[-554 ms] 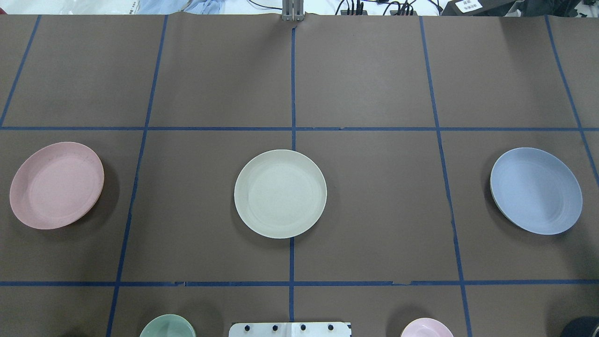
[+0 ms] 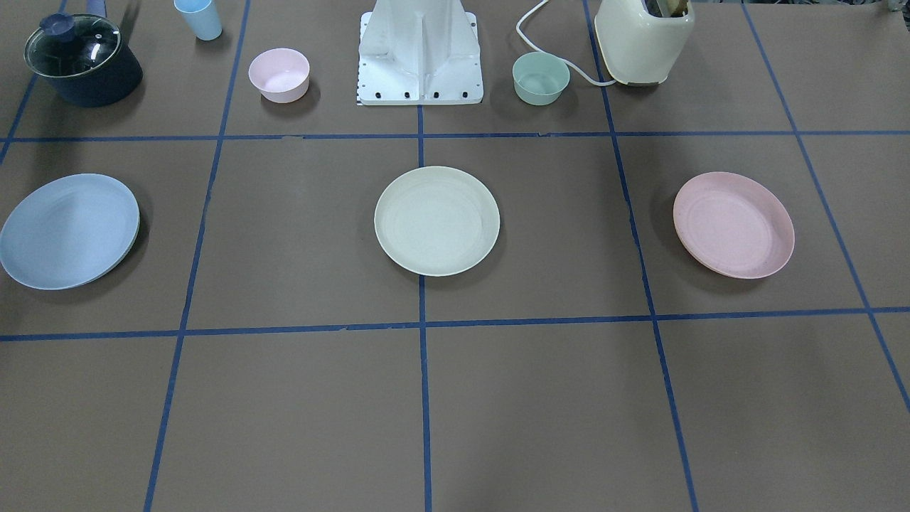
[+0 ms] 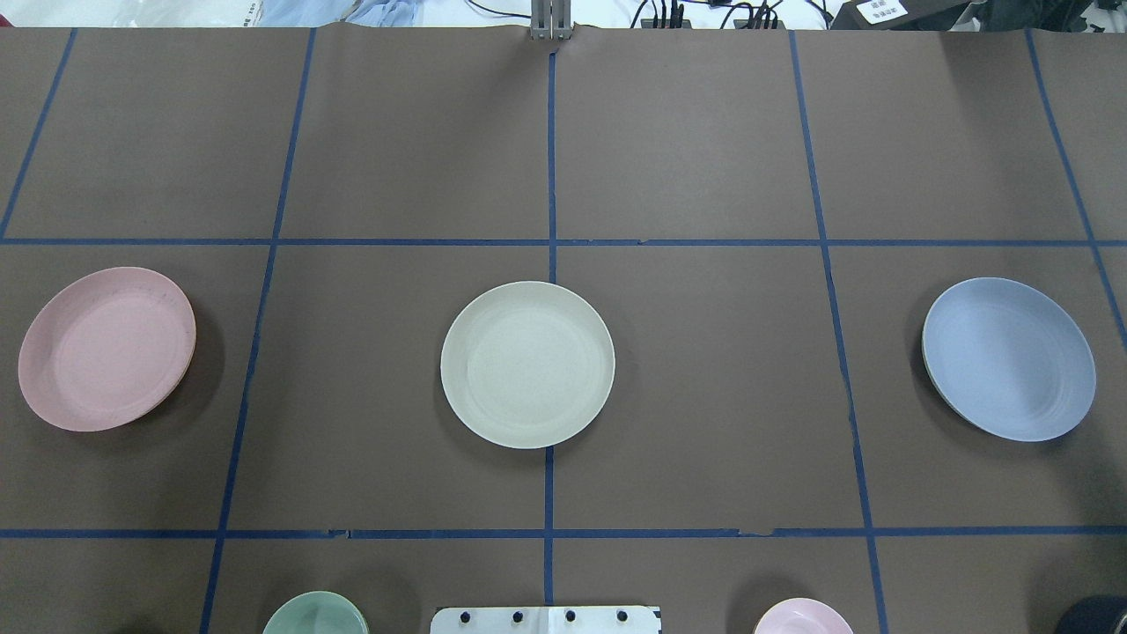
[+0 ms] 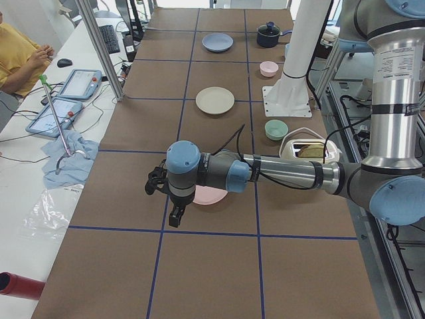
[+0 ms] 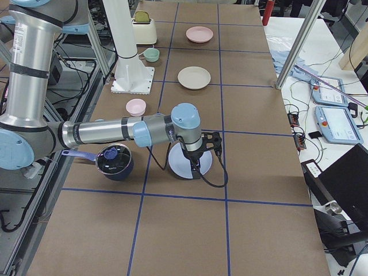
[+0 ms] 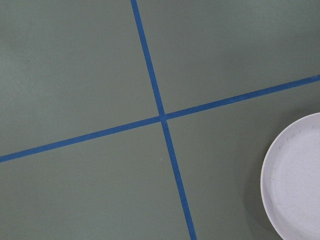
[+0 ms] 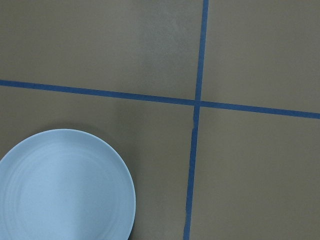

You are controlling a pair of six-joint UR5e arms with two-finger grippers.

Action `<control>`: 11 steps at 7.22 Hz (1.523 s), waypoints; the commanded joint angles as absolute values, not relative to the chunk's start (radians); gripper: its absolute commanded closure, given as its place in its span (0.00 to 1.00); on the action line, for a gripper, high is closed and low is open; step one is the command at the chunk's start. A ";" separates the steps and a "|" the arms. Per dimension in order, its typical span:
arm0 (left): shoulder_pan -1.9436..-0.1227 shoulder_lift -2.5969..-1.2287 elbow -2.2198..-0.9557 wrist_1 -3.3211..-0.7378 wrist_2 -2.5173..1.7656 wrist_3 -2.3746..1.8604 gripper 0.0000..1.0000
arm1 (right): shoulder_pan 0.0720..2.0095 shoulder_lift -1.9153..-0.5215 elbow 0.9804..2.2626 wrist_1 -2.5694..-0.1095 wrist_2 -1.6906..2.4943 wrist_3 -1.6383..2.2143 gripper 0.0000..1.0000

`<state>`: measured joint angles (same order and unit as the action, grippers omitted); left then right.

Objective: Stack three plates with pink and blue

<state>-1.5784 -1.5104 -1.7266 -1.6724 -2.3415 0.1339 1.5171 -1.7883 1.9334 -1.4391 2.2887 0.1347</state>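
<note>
Three plates lie in a row: the middle plate (image 3: 526, 364) before the robot base (image 3: 546, 620), the left plate (image 3: 106, 349) and right plate (image 3: 1009, 358) far out either side. The left bowl (image 3: 315, 616) and right bowl (image 3: 801, 618) flank the base.

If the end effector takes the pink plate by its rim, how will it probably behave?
The pink plate looks thin and moulded in one piece, so it is probably stiff and light. Its matte surface suggests a fair grip. It is shallow and wide, so a push would likely slide it over the table, not tip it.
</note>
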 commanded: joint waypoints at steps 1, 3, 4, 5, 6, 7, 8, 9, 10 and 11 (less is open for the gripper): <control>-1.578 -1.509 -1.720 -1.777 -2.335 0.126 0.00 | 1.517 -1.786 1.943 -1.439 2.289 0.137 0.00; -1.578 -1.512 -1.631 -1.961 -2.345 0.133 0.00 | 1.514 -1.775 1.971 -1.439 2.292 0.138 0.00; -1.578 -1.517 -1.628 -2.091 -2.338 0.133 0.00 | 1.506 -1.767 1.983 -1.430 2.293 0.123 0.00; -1.580 -1.547 -1.631 -2.300 -2.336 0.127 0.00 | 1.499 -1.770 1.976 -1.288 2.298 0.133 0.00; -1.578 -1.539 -1.623 -2.489 -2.336 0.118 0.00 | 1.490 -1.775 1.974 -1.235 2.319 0.147 0.00; -1.575 -1.557 -1.603 -2.499 -2.335 0.068 0.00 | 1.488 -1.775 1.974 -1.230 2.362 0.170 0.00; -1.574 -1.554 -1.595 -2.531 -2.344 -0.093 0.00 | 1.488 -1.770 1.976 -1.226 2.399 0.176 0.01; -1.551 -1.548 -1.589 -2.602 -2.342 -0.192 0.00 | 1.488 -1.769 1.977 -1.224 2.430 0.202 0.01; -1.478 -1.510 -1.589 -2.706 -2.345 -0.219 0.00 | 1.479 -1.781 1.974 -1.189 2.427 0.209 0.00; -1.345 -1.490 -1.588 -2.717 -2.338 -0.339 0.00 | 1.477 -1.792 1.974 -1.171 2.425 0.222 0.00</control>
<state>-1.4685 -1.5169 -1.5900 -2.6671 -2.3425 -0.2257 1.4813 -1.7800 1.9752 -1.1962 2.4222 0.2069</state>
